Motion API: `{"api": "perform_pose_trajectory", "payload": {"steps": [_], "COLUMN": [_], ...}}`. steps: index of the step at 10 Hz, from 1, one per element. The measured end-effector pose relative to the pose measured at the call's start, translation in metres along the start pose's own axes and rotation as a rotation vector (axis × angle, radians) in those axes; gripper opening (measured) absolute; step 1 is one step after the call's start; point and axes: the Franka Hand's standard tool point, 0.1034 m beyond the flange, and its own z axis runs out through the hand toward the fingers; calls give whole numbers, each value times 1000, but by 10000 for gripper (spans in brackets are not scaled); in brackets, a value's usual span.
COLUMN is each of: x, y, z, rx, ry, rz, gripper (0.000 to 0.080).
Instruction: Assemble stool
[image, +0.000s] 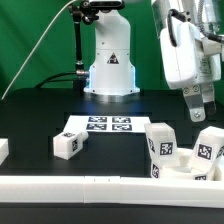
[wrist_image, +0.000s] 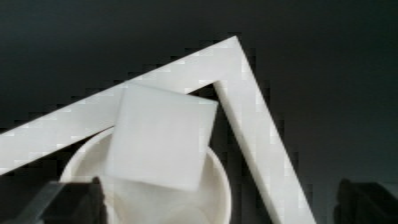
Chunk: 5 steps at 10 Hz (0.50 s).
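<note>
The hand (image: 200, 108) hangs over the table (image: 30, 125) at the exterior view's right, its fingers (wrist_image: 54, 205) spread wide with nothing between them. Below it the round seat (wrist_image: 169, 195) lies in the corner made by the white border bars (wrist_image: 249, 110), and one blocky leg (wrist_image: 164, 135) overlaps it in the wrist view, though contact is unclear. A second leg (image: 208, 150) stands close by, and a third leg (image: 68, 144) lies well apart, next to the marker board (image: 100, 125).

Table log: your black table (image: 30, 112) carries the marker board (image: 98, 125) at mid-field. One leg (image: 68, 144) lies just beside it, toward the exterior view's left. White border bars (image: 90, 185) run along the near edge, and the seat (wrist_image: 84, 165) rests in their corner.
</note>
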Motion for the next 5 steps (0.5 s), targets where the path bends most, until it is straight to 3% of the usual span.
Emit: {"api": "perform_pose_trajectory", "payload": {"steps": [2, 5], "x": [16, 51], "y": [1, -23], "z": [2, -9], "rx": [-8, 6], "ry": [17, 43], "rz": [-150, -425], "gripper": [648, 648]}}
